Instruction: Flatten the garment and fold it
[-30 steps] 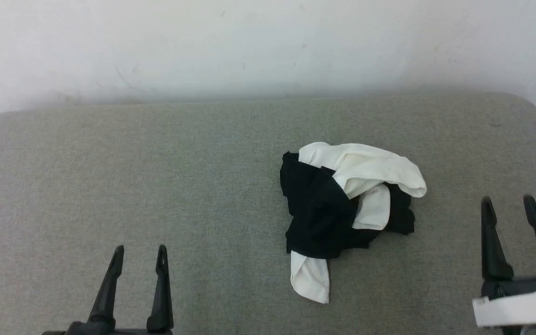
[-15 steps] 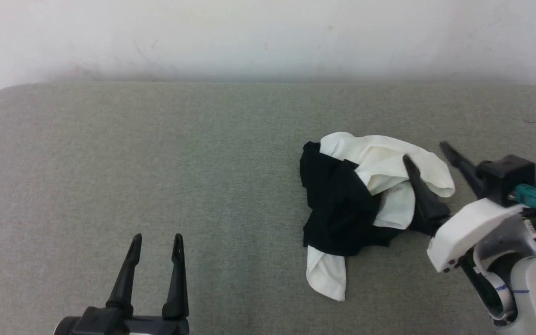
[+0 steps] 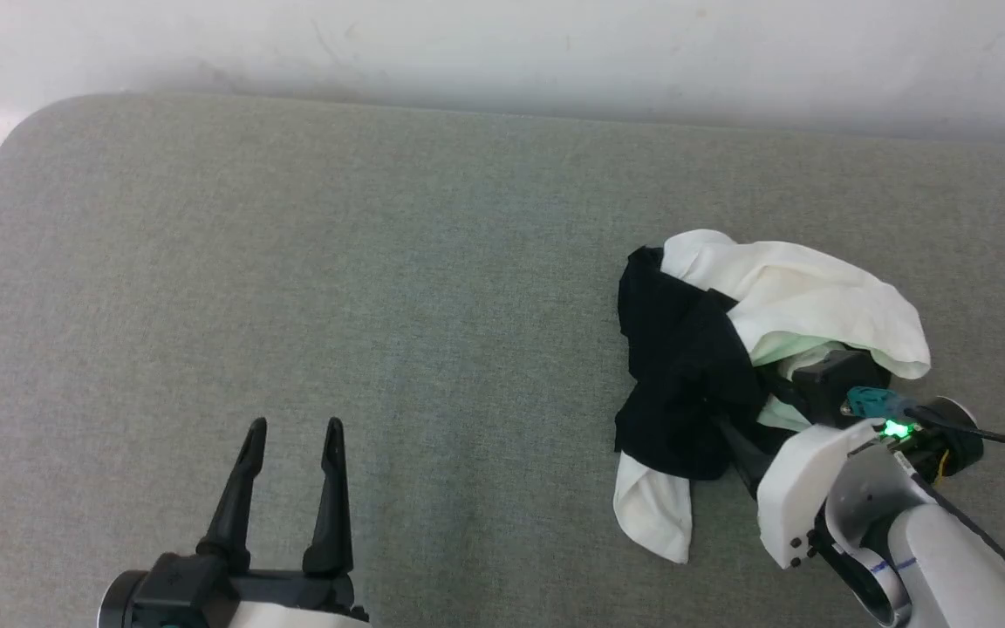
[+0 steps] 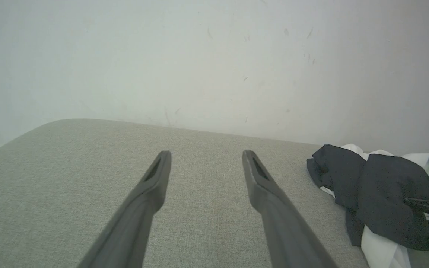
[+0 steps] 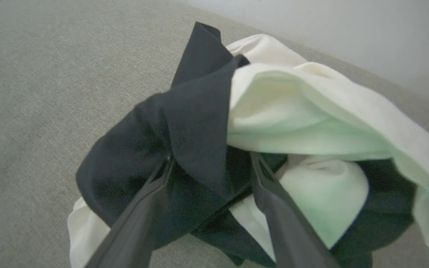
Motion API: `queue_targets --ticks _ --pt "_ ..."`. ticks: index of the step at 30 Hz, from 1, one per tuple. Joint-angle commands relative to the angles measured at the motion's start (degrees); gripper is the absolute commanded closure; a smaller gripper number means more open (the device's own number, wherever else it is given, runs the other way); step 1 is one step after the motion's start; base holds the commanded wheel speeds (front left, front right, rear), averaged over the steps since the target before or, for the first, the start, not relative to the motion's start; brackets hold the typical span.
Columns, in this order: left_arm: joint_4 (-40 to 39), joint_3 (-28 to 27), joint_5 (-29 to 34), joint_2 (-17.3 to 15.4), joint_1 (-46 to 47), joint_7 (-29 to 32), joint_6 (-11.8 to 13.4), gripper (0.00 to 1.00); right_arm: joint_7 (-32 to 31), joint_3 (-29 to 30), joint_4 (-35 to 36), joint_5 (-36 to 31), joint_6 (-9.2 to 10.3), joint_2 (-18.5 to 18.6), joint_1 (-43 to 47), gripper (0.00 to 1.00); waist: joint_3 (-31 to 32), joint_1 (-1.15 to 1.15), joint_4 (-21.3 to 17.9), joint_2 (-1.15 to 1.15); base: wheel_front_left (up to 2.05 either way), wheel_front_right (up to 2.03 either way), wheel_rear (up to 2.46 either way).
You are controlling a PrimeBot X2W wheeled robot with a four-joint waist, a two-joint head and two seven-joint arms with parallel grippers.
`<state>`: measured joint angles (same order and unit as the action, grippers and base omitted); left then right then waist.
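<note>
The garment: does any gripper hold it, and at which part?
Nothing is held. The right gripper stands open astride a black fold of the garment; the left gripper is open.

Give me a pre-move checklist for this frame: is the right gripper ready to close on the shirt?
1. Right gripper open: ok.
2. Black fold of the garment between its fingers: ok.
3. Garment flattened: not ok, a crumpled heap on the grey cushion.
4. Left gripper open, apart from the garment: ok.
5. Whether that fold is sleeve or neckband: cannot tell.
</note>
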<state>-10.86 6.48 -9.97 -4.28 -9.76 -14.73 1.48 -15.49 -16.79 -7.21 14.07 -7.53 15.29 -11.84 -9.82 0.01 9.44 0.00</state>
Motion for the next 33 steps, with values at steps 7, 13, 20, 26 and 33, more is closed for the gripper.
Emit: queue_targets --ticks 7,13,20,26,33 --pt "1.0 -1.2 0.5 0.8 1.7 -0.3 -1.0 0.00 1.8 0.0 -3.3 0.4 0.04 -2.1 -2.9 1.00 -0.2 -0.01 0.3 0.00 0.00 0.00 0.00" --pt "1.9 -1.9 0.2 1.2 1.2 -0.3 -1.3 0.00 -0.4 1.5 2.1 4.3 0.04 -2.9 -4.9 1.00 2.5 -0.01 -0.5 0.00 0.00 0.00 0.00" --pt "2.2 -2.1 -0.1 1.3 0.0 -0.3 -1.5 0.00 -8.9 2.7 12.4 9.3 0.04 -2.3 -11.4 1.00 5.6 -0.01 -0.3 0.00 0.00 0.00 0.00" --pt "2.4 -1.7 -0.8 1.4 0.3 -0.3 -1.9 0.00 -10.8 -3.1 9.5 8.2 0.04 -4.4 -21.1 1.00 4.3 -0.01 1.0 0.00 0.00 0.00 0.00" --pt "3.8 -0.3 -1.9 1.4 2.4 -0.3 -2.1 0.00 -4.1 -15.2 -8.6 8.9 0.04 -11.7 -24.5 1.00 1.8 -0.01 4.0 0.00 0.00 0.00 0.00"
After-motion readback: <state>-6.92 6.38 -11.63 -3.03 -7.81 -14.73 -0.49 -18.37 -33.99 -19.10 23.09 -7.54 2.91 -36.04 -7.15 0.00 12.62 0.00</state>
